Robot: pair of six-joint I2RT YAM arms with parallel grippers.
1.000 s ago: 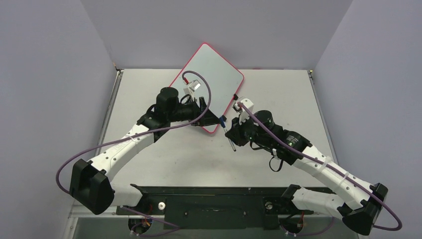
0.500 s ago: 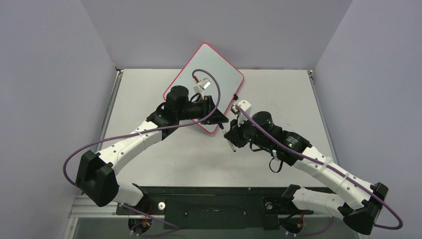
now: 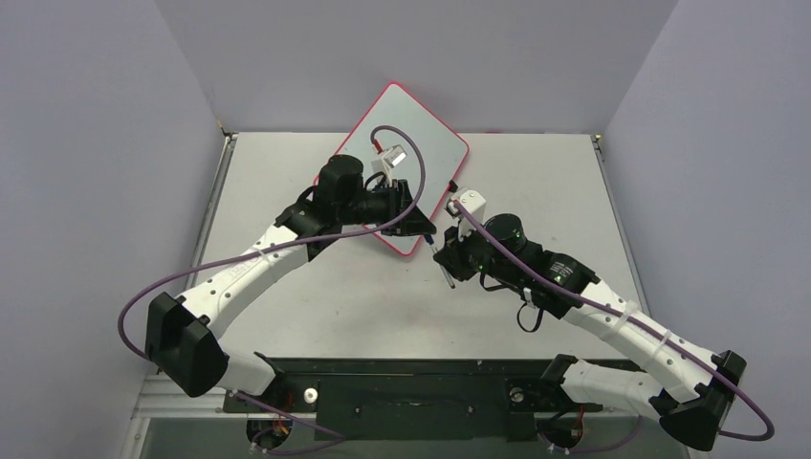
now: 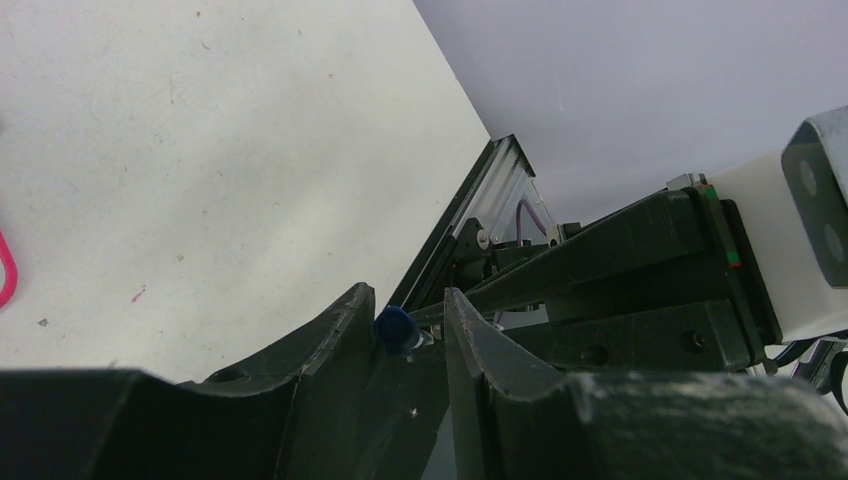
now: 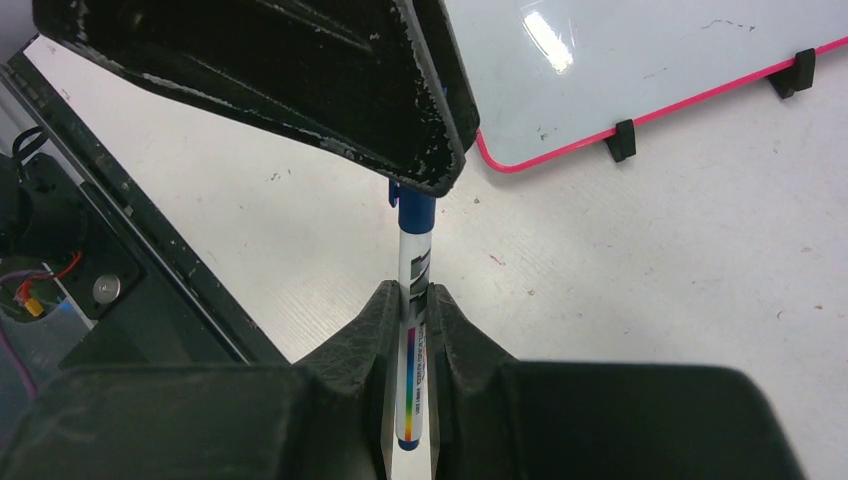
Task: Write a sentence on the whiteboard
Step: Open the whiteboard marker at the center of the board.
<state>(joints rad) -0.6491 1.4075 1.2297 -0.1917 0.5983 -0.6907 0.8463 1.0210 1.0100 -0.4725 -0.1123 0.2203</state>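
The right hand (image 5: 412, 300) is clamped on the marker (image 5: 414, 262), its arm reaching inward well above the tabletop (image 3: 536, 182). The left hand (image 4: 405, 325), elbow bent, closes around the blue cap (image 4: 394, 326). The whiteboard (image 3: 430, 143) lies angled just beyond both.

White arms (image 3: 244, 275), black joints (image 3: 182, 344), purple cables (image 3: 120, 325)

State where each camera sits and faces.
Top external: above, behind the robot, looking down on table, whiteboard, both arms.
Left wrist: on its arm, looks past the left gripper across the table to the right arm.
Right wrist: on its arm, looks along the right gripper, clamped on the marker, toward the whiteboard.
Shared: both wrist views show the marker's blue cap.
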